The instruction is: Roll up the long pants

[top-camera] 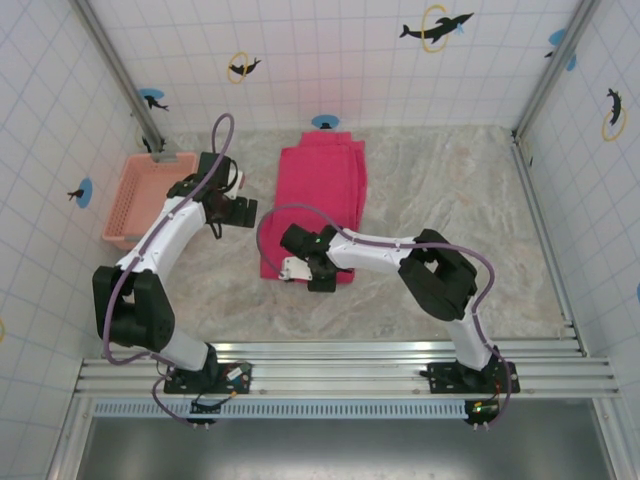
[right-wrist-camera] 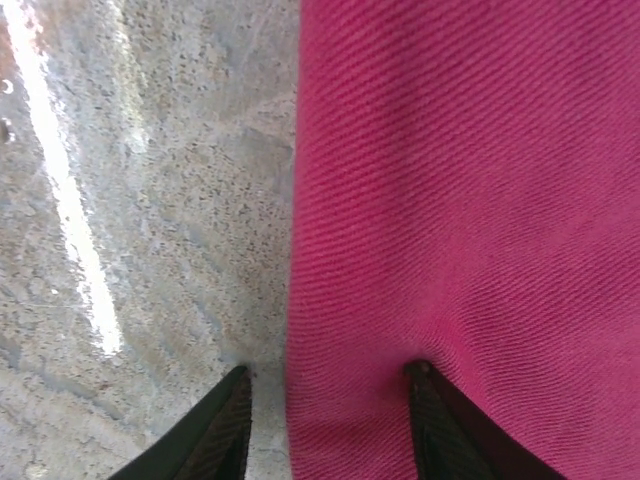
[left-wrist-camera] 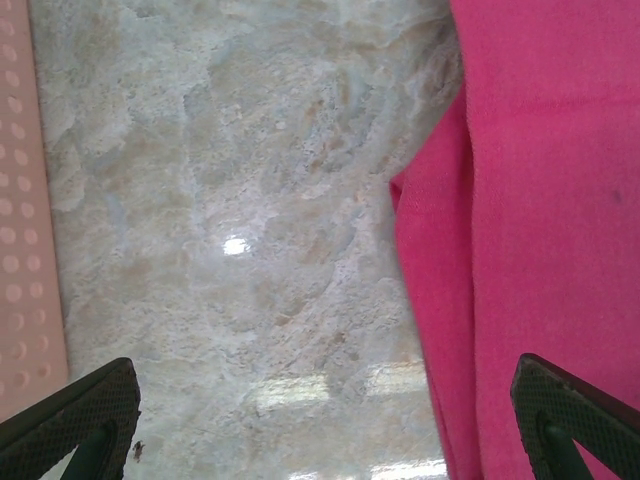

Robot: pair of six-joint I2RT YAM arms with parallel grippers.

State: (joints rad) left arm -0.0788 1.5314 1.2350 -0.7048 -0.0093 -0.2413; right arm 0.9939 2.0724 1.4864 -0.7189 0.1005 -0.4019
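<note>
The long pants (top-camera: pixel 320 195) lie folded in a flat magenta strip in the middle of the table, running from the back wall toward me. My right gripper (top-camera: pixel 298 268) is low at the middle of their near edge. In the right wrist view it (right-wrist-camera: pixel 329 370) stands open astride the pants' edge (right-wrist-camera: pixel 470 200), with the left fingertip (right-wrist-camera: pixel 232 400) on bare table and the right one denting the cloth. My left gripper (top-camera: pixel 240 212) hovers just left of the pants, wide open. In its wrist view it (left-wrist-camera: pixel 325 365) has bare table between its fingers and the pants (left-wrist-camera: pixel 540 200) at the right.
A pale pink lattice basket (top-camera: pixel 125 205) stands at the table's left side, its wall (left-wrist-camera: pixel 25 200) just left of my left gripper. Tiled walls close the back and both sides. Bare marbled table (top-camera: pixel 450 200) stretches right of the pants.
</note>
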